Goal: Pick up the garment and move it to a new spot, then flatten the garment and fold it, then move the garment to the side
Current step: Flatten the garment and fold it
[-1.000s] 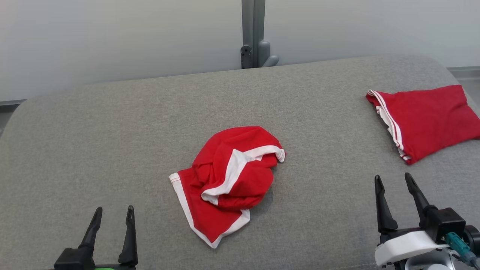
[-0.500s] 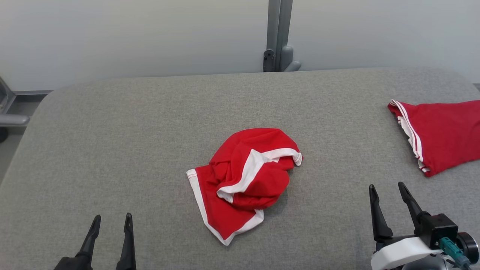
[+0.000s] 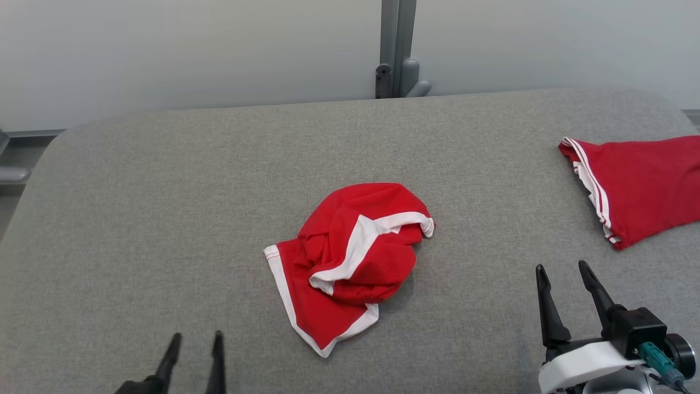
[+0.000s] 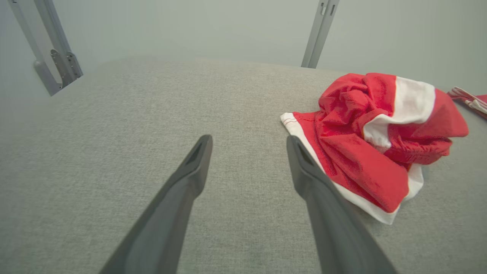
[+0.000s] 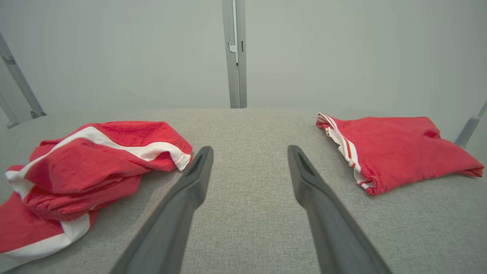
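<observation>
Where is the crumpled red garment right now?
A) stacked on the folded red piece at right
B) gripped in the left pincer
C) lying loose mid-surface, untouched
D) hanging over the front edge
C: the crumpled garment lies on the grey surface, with the open left pincer and open right pincer both clear of it.

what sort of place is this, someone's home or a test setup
Most likely a robot test cell, not a home: a bare grey padded surface, plain pale walls with grey metal posts, and just a crumpled red garment and a folded red garment laid out.
</observation>
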{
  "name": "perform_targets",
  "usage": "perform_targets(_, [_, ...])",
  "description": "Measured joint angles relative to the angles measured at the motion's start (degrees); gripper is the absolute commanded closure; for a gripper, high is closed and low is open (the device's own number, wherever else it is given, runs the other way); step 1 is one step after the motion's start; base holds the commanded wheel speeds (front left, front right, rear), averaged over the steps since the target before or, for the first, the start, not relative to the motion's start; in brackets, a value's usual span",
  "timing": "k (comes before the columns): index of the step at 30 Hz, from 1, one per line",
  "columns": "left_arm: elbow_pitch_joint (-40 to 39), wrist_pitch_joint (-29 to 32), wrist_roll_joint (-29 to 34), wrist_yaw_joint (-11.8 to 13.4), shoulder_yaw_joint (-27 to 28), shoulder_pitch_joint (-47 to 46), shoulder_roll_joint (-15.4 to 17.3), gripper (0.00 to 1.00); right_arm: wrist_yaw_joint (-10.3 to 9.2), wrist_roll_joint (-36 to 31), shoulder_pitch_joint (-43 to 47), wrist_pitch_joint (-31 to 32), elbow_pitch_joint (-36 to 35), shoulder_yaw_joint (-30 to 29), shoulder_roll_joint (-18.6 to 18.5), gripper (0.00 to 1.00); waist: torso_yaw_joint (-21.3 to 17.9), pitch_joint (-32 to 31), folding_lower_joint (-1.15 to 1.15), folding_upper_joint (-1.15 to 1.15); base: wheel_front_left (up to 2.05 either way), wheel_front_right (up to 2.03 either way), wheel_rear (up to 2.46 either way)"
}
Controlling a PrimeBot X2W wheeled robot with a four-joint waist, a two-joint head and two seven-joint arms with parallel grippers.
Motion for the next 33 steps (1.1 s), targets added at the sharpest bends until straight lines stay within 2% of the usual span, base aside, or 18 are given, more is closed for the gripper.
perform_targets(3, [1.5,2.2,-3.0,-0.9,-5.0,-1.6,-0.2,0.0,0.0,-0.1,-0.9,0.0,-0.4,0.3,0.0,0.0,-0.6,0.7,0.0,0.0,0.0,0.0,0.0])
perform_targets(10, [4.2,10.0,-10.9,-1.1,-16.9,-8.0,2.1,0.0,0.0,-0.2,-2.1,0.0,-1.1,0.3,0.0,0.0,-3.0,2.7,0.0,0.0,0.0,0.0,0.0])
perform_targets(14, [6.6,12.9,-16.6,-1.1,-18.8,-11.1,2.0,0.0,0.0,0.0,-2.8,0.0,-1.4,0.3,0.0,0.0,-4.7,3.8,0.0,0.0,0.0,0.0,0.0])
perform_targets(20, [11.3,14.0,-20.6,-1.1,-20.0,-14.4,2.3,0.0,0.0,0.1,-3.3,0.0,-1.5,0.2,0.0,0.0,-7.1,5.4,0.0,0.0,0.0,0.0,0.0])
perform_targets(21, [12.4,13.9,-20.6,-1.1,-20.0,-14.8,2.5,0.32,0.0,0.1,-3.4,0.0,-1.5,0.2,0.0,0.0,-7.5,5.6,0.0,0.0,0.0,0.0,0.0])
perform_targets(22, [13.3,13.9,-20.8,-1.1,-20.0,-15.3,2.7,0.76,0.0,0.1,-3.5,0.0,-1.5,0.1,0.0,0.0,-7.8,5.8,0.0,0.0,0.0,0.0,0.0])
perform_targets(23, [14.0,13.7,-21.3,-1.1,-20.1,-15.6,2.7,1.0,0.0,0.1,-3.5,0.0,-1.6,0.1,0.0,0.0,-8.2,6.0,0.0,0.0,0.0,0.0,0.0])
perform_targets(27, [13.4,11.8,-23.5,-1.1,-22.3,-17.5,3.3,1.0,0.0,0.1,-3.8,0.0,-1.6,-0.1,0.0,0.0,-9.1,6.4,0.0,0.0,0.0,0.0,0.0])
perform_targets(33, [7.0,9.9,-23.8,-1.1,-22.6,-23.5,6.0,1.0,0.0,0.1,-3.8,0.0,-1.5,-0.3,0.0,0.0,-9.0,6.3,0.0,0.0,0.0,0.0,0.0])
